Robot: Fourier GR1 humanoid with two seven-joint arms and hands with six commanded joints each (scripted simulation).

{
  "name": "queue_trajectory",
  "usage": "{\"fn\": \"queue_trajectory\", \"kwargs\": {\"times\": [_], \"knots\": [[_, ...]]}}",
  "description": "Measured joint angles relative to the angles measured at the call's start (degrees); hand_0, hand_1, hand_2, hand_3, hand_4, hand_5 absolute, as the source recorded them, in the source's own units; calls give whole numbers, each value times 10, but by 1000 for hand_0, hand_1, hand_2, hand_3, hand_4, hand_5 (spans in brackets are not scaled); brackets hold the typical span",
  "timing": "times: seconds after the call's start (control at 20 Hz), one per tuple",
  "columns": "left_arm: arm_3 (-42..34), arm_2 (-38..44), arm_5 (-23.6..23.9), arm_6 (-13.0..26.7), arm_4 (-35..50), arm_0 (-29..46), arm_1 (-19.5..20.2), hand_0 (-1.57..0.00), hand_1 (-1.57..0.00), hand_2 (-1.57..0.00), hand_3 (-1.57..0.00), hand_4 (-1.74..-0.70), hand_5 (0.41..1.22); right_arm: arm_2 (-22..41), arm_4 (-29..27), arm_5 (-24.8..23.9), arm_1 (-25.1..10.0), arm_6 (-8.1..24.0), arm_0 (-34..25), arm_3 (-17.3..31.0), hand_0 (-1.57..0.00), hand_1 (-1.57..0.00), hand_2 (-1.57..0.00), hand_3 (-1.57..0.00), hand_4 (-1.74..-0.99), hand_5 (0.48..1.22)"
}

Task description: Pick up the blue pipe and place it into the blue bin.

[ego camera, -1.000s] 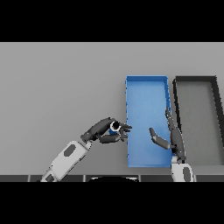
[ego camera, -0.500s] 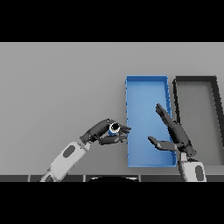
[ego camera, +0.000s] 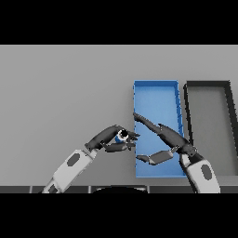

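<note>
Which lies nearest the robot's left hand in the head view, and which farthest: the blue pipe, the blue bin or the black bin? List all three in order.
1. blue pipe: held in the left hand itself.
2. blue bin: just to the hand's right.
3. black bin: beyond the blue bin, at the far right.

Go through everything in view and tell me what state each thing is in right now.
blue pipe: held in the left hand, outside the bin.
blue bin: open-topped, no pipe inside.
black bin: open-topped, beside the blue bin.
right hand: fingers straight, over the blue bin.
</note>
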Motion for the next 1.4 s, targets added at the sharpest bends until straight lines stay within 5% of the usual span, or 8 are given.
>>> {"fn": "queue_trajectory", "kwargs": {"times": [0.5, 0.8, 0.85, 0.9, 1.0, 1.1, 1.25, 1.4], "knots": [[20, 8, -24, -15, 15, -5, -7, -1571, -1571, -1571, -1517, -1731, 1221, 77, 14, 22, 63, 80, -142, 76, 1, 1, 1, 1, -1225, 515], [23, 12, -42, -10, 30, -6, -4, -1571, -1567, -1571, -1395, -1717, 1221, 80, 5, 46, 92, 83, -195, 142, -54, -83, -115, -43, -1268, 519], [15, 10, -47, -13, 35, -3, -3, -1496, -1393, -1367, -1150, -1630, 1221, 83, 4, 50, 100, 84, -208, 150, -138, -166, -193, -106, -1308, 523], [16, 9, -44, -35, 16, -4, 2, -1236, -1120, -1093, -920, -1613, 1221, 86, 3, 54, 102, 83, -213, 153, -278, -313, -329, -228, -1352, 528], [21, -5, -25, 5, -34, -25, 12, -879, -828, -796, -667, -1611, 1221, 92, 8, 62, 104, 87, -218, 164, -697, -714, -714, -562, -1453, 551], [11, -5, -15, -1, -39, -22, 12, -1030, -1008, -990, -623, -1658, 1192, 100, -3, 67, 115, 85, -227, 171, -1012, -1023, -1023, -828, -1541, 604], [7, 8, -24, -42, 6, 0, -2, -1294, -1283, -1274, -533, -1698, 1206, 97, -36, 54, 123, 110, -226, 171, -1285, -1290, -1290, -1191, -1475, 809], [11, 5, -24, -48, 17, 4, -11, -1429, -1423, -1419, -588, -1719, 1214, 96, -9, 47, 129, 80, -217, 166, -1424, -1427, -1427, -1376, -1456, 1010]]}}
